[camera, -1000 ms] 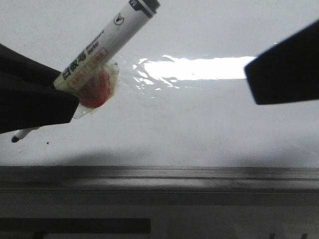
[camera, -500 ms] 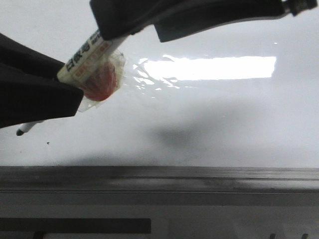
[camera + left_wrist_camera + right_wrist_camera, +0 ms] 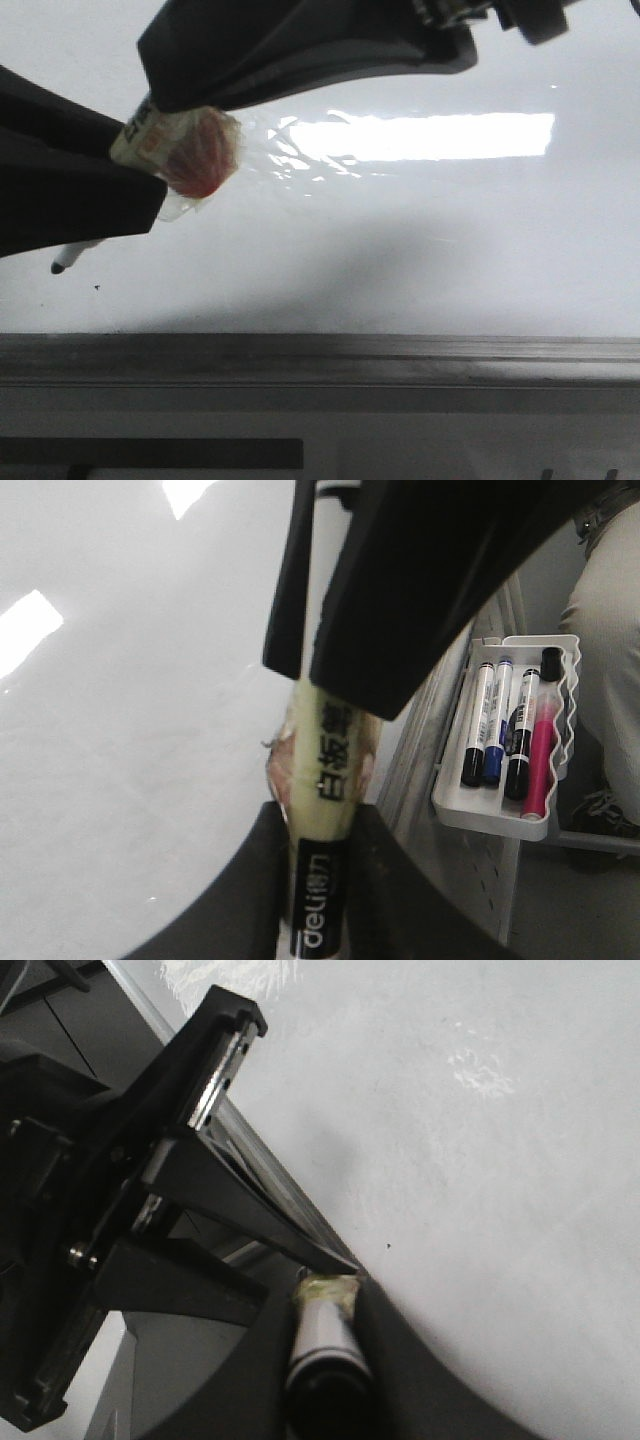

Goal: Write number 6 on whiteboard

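The whiteboard (image 3: pixel 430 250) fills the front view, glossy white, with a bright glare. No number 6 shows on it; only a tiny black dot (image 3: pixel 96 288) is there. My left gripper (image 3: pixel 130 190) is shut on the lower body of a white marker (image 3: pixel 148 135), which has a red lump taped to it (image 3: pixel 200 155). Its black tip (image 3: pixel 60 265) points down-left, close over the board. My right gripper (image 3: pixel 175 95) reaches in from the upper right and is shut on the marker's upper end. The marker shows between the fingers in the left wrist view (image 3: pixel 325 870) and the right wrist view (image 3: pixel 322 1360).
A grey metal rim (image 3: pixel 320 350) runs along the board's lower edge. In the left wrist view a white tray (image 3: pixel 455 815) hangs beside the board and holds several markers. A person's leg (image 3: pixel 610 630) stands past the tray.
My right gripper has swung in from the right and taken hold of the marker's upper end, covering its label. The marker's tip has shifted slightly right and down.
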Controlling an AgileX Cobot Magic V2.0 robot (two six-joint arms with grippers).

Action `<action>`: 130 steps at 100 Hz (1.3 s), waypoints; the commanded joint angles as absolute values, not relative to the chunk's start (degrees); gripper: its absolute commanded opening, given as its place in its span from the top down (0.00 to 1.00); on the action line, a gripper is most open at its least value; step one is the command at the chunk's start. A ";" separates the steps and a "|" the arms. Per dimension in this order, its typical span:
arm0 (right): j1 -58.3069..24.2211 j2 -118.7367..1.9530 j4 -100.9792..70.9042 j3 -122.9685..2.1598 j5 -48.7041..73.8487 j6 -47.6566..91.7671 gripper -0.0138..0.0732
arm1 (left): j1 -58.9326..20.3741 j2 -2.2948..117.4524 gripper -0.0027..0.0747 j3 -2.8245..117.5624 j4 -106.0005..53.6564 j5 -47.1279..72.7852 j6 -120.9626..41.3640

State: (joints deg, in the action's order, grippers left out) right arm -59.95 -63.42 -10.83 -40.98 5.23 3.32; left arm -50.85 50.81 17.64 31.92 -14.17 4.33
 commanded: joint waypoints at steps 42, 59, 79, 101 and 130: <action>-53.58 -59.34 -14.89 -43.15 5.74 3.66 0.91 | -50.69 46.28 0.49 19.67 21.51 -17.79 4.81; -48.81 -55.15 -14.89 -43.15 7.58 3.66 0.91 | -47.19 41.93 0.49 19.67 20.46 -14.69 4.81; -43.15 -53.51 -14.89 -43.84 8.48 3.66 0.91 | -43.38 39.80 0.49 19.67 16.37 -14.57 4.81; -38.76 -53.62 -13.85 -46.83 8.32 3.66 0.91 | -42.92 39.80 0.49 19.67 16.37 -14.57 4.81; -36.78 -58.51 -13.85 -47.31 9.56 3.66 0.91 | -42.92 39.80 0.49 19.67 16.37 -15.24 4.81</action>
State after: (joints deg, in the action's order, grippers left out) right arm -37.26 -56.69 -14.26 -45.25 12.57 3.44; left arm -42.95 40.06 17.64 17.32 -10.74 4.33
